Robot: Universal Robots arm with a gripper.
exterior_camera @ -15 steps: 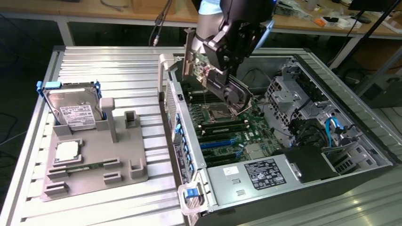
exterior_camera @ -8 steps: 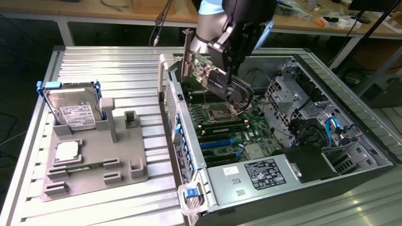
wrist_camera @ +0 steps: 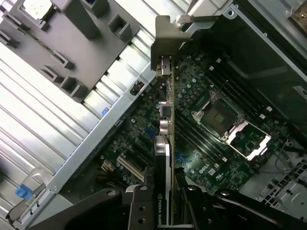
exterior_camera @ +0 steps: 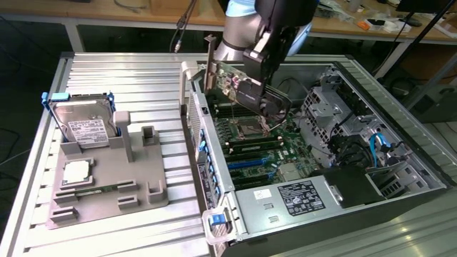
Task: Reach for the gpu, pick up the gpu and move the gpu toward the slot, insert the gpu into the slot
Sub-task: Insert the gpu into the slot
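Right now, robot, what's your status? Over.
Gripper shut on gpu. Gpu held over the motherboard, not yet seated. Nothing seen in the way below it. Over.

Silver arm (exterior_camera: 230, 47), blue cap (exterior_camera: 239, 7), black hand (wrist_camera: 167, 208)

We read white letters "NVIDIA QUAD", cut off there, along the edge of the thin dark gpu card (wrist_camera: 162, 191). On the green motherboard (wrist_camera: 196, 160) a small white mark seems to say "DELL".
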